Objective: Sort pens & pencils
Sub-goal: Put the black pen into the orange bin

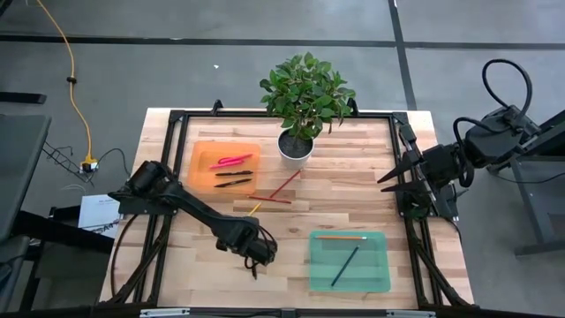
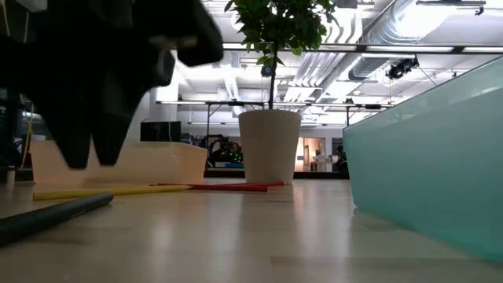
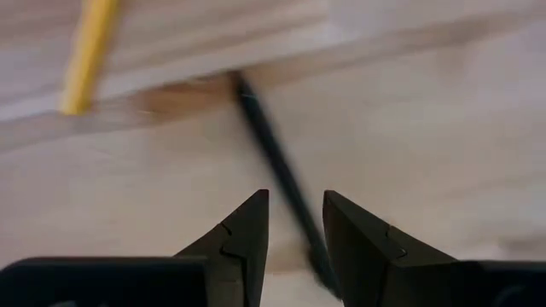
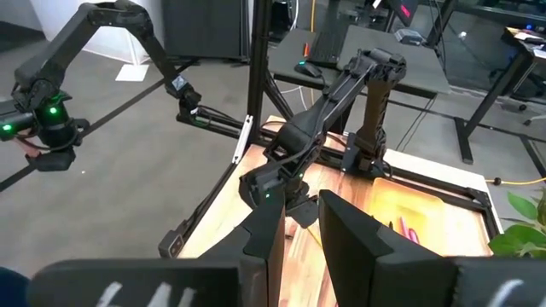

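The left gripper [image 3: 294, 223], jaws apart, hovers over a dark pencil [image 3: 277, 170] whose long axis runs out between them (right arm parked away).

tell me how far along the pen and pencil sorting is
Partly done. The orange tray already holds pink pens and two dark pens; the green tray holds an orange-tan pencil and a long dark one. In hand: the left claw hovers open over a dark stick on the table. Left: red pencils and a yellow pencil. The right claw waits at the table's edge.
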Controlling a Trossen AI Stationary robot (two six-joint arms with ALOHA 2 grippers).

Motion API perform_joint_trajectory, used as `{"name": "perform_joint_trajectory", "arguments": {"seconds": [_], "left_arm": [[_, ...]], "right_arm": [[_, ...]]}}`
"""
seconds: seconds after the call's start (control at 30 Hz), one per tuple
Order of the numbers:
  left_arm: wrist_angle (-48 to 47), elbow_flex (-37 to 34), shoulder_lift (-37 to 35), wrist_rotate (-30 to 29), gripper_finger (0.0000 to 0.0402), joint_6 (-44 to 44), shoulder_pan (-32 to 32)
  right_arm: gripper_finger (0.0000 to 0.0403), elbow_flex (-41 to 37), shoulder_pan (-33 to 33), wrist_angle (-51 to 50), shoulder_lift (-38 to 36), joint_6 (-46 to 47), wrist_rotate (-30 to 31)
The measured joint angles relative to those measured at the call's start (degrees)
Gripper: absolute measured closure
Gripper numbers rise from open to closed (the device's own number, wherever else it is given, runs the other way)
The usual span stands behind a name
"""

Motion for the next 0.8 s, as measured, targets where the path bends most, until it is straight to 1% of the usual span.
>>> {"name": "perform_joint_trajectory", "arguments": {"seconds": [0.07, 0.13, 0.2, 0.3, 0.8], "left_arm": [[-0.75, -0.23, 0.22, 0.12, 0.03, -0.2, 0.02], [1.1, 0.0, 0.92, 0.37, 0.03, -0.45, 0.02], [0.21, -0.19, 1.0, 0.76, 0.03, -0.5, 0.02], [1.47, 0.0, 1.49, 0.78, 0.03, -0.48, 0.02], [-0.16, -0.11, 1.57, 0.91, 0.03, -0.43, 0.02]], "right_arm": [[0.0336, 0.0, 0.0, 0.0, -0.01, -0.02, 0.01], [0.0336, 0.0, 0.0, 0.0, 0.0, -0.35, 0.0], [0.0336, 0.0, 0.0, 0.02, -0.01, -0.59, 0.0], [0.0336, 0.0, 0.0, 0.03, -0.01, -0.93, 0.01], [0.0336, 0.0, 0.0, 0.02, -0.01, -1.43, 0.02]]}}
